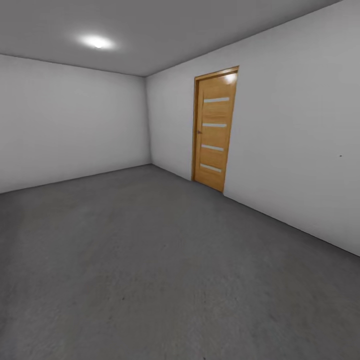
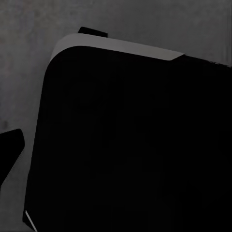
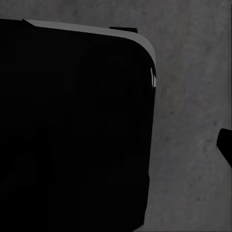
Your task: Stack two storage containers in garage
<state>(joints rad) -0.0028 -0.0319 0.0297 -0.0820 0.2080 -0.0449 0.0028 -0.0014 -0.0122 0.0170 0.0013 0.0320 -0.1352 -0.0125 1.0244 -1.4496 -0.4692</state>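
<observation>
I am in the garage, a bare room with pale grey walls [image 1: 70,125]. Its dark grey, rough floor [image 1: 150,260] stretches ahead of me with nothing standing on it. The two storage containers and the living room are out of view. In the left wrist view a dark fingertip [image 2: 10,145] pokes in at the frame's edge over the floor [image 2: 29,53]. The right wrist view has a similar dark fingertip [image 3: 226,145] at its edge over the floor [image 3: 193,96]. Neither view shows how the jaws stand.
A wooden door [image 1: 214,130] with pale horizontal slits stands shut in the right wall [image 1: 300,140]. A round ceiling light [image 1: 97,42] glows at the upper left. My own black rounded body [image 2: 130,145] [image 3: 72,130] blocks much of both wrist views.
</observation>
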